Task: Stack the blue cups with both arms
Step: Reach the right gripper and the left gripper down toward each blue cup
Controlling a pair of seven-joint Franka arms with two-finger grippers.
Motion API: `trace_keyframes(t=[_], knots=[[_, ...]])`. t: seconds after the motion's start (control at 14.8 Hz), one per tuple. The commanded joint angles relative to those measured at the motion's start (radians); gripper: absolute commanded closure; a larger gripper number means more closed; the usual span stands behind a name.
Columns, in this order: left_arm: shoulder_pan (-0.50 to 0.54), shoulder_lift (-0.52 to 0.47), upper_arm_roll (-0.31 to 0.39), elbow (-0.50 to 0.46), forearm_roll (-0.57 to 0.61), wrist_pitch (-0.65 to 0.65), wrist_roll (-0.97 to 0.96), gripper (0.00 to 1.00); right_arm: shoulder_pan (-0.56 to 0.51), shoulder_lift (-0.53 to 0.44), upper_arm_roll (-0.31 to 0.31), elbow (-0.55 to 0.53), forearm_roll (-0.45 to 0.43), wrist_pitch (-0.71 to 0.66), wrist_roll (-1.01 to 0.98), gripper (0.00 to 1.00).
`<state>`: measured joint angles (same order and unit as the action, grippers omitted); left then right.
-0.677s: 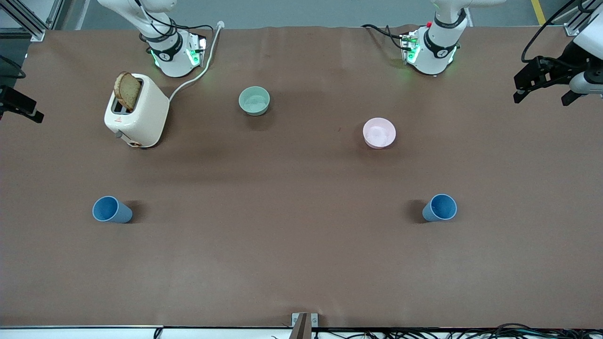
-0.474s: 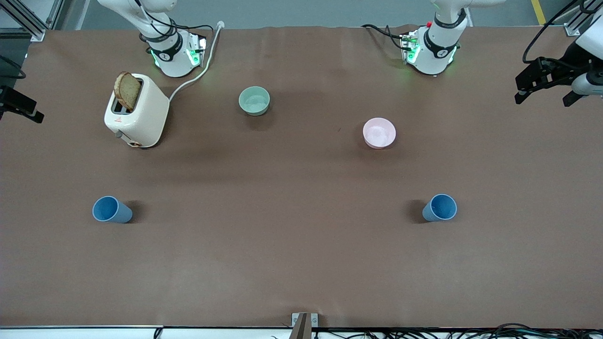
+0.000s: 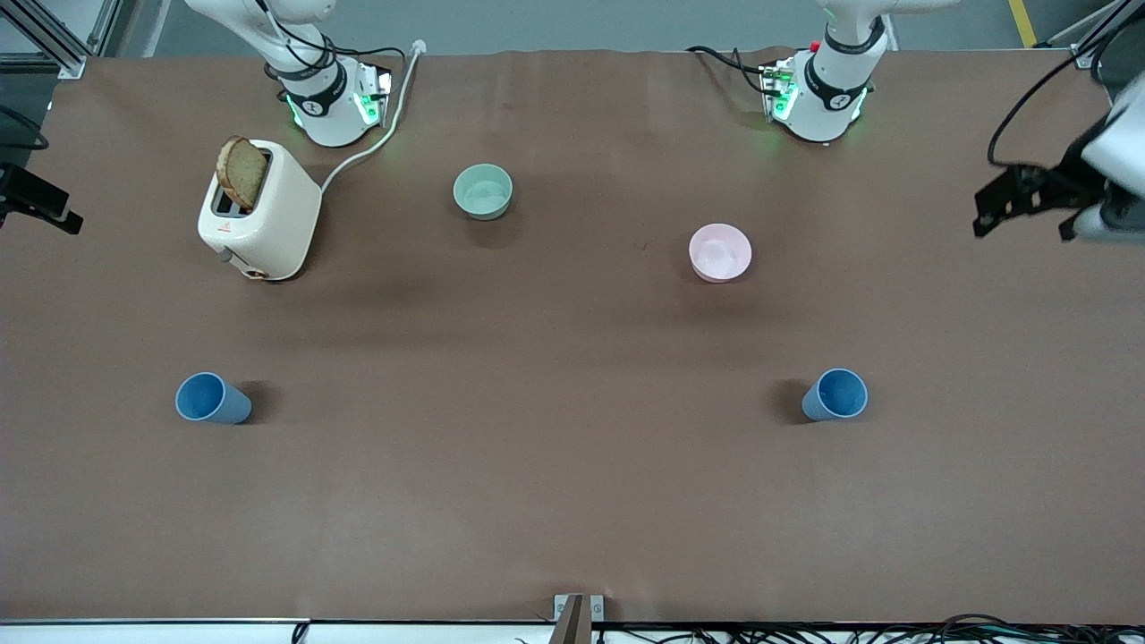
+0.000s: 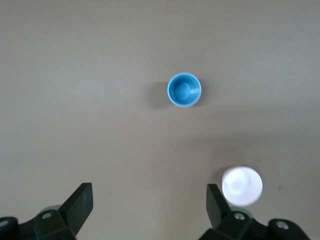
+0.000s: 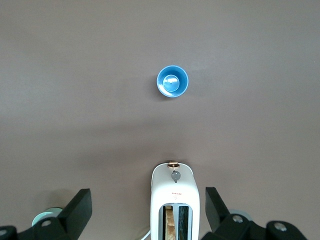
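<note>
Two blue cups stand upright on the brown table. One cup is toward the right arm's end and also shows in the right wrist view. The other cup is toward the left arm's end and also shows in the left wrist view. My left gripper hangs high over the left arm's end of the table, open and empty. My right gripper hangs high over the toaster at the right arm's end, open and empty. Both are well apart from the cups.
A white toaster holding a slice of bread stands near the right arm's base, its cord running to the table edge. A pale green bowl and a pink bowl sit farther from the front camera than the cups.
My left gripper has moved down in the front view, at the left arm's end of the table. The right gripper and the cups have not moved.
</note>
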<state>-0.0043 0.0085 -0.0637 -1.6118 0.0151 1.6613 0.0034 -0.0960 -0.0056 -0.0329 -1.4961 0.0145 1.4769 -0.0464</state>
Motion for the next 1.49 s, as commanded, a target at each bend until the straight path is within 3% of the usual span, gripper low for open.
trace_keyframes(t=[0.0, 0.14, 0.54, 0.68, 0.88, 1.15, 1.42], knots=[[0.018, 0.053, -0.002, -0.12, -0.001, 0.211, 0.013, 0.0, -0.018, 0.024, 0.007, 0.014, 0.002, 0.011, -0.01, 0.0], [0.017, 0.123, -0.002, -0.169, 0.017, 0.336, 0.014, 0.0, -0.037, 0.071, 0.007, 0.014, 0.007, 0.074, -0.01, 0.0], [0.009, 0.342, -0.008, -0.165, 0.009, 0.508, -0.013, 0.0, -0.097, 0.28, 0.007, 0.013, 0.051, 0.285, -0.116, 0.0], [0.003, 0.381, -0.011, -0.161, 0.006, 0.546, -0.013, 0.07, -0.116, 0.361, 0.01, 0.011, 0.054, 0.359, -0.139, 0.0], [-0.006, 0.436, -0.015, -0.161, 0.006, 0.594, -0.013, 0.17, -0.154, 0.476, 0.008, -0.003, 0.185, 0.451, -0.226, 0.0], [-0.006, 0.487, -0.015, -0.166, 0.005, 0.601, -0.013, 0.35, -0.157, 0.567, 0.01, -0.02, 0.191, 0.536, -0.245, 0.0], [-0.008, 0.515, -0.015, -0.169, 0.005, 0.601, -0.013, 0.61, -0.16, 0.608, 0.011, -0.059, 0.193, 0.558, -0.248, 0.05]])
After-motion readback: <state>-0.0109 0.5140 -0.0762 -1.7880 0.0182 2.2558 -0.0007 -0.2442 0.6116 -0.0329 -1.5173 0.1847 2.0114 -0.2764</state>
